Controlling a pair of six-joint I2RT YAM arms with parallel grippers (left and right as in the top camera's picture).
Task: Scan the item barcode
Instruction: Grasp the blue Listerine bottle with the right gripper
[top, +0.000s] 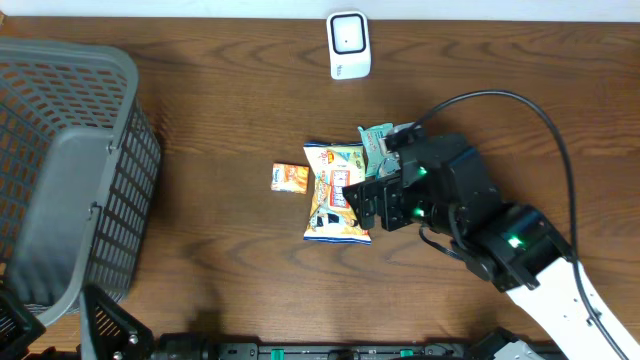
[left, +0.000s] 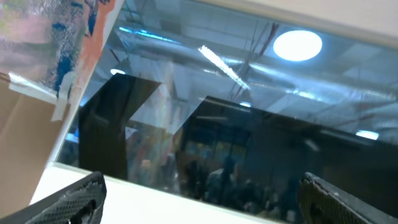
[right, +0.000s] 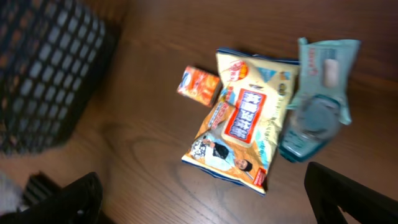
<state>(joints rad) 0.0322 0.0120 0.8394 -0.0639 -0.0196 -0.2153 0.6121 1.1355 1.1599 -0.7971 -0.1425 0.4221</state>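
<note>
A dark wood-grain desk (top: 230, 120) is seen from overhead and fills the frame. The left edge is taken up by a grey plastic mesh basket (top: 135, 170), which is set well apart from the other things.

The right arm (top: 520, 250), black w/ a white lower section, is stretched in from the bottom right corner toward the desk ctr. The right end effector (top: 368, 200) is held over the right side of the snack bag. Its fingers (right: 348, 193) are spread wide apart and nothing is clamped between them.

The left end effector (left: 205, 208) is shown at the bottom left edge of the overhead view, beside the basket. Its fingers (left: 68, 202) are also spread wide w/ nothing between them, and it is aimed at a dark glass pane (left: 249, 155) in which a round light is reflected.

The snack bag (right: 242, 124), yellow w/ blue trim and a red label, is laid flat near the desk ctr. No barcode can be made out on it. A teal wipes pack (right: 317, 99) is laid against its right edge, touching it. A white scanner (top: 349, 45) is stood at the far edge, well apart from the bag. A small orange box (top: 290, 178) is placed just beside the bag's left edge.
</note>
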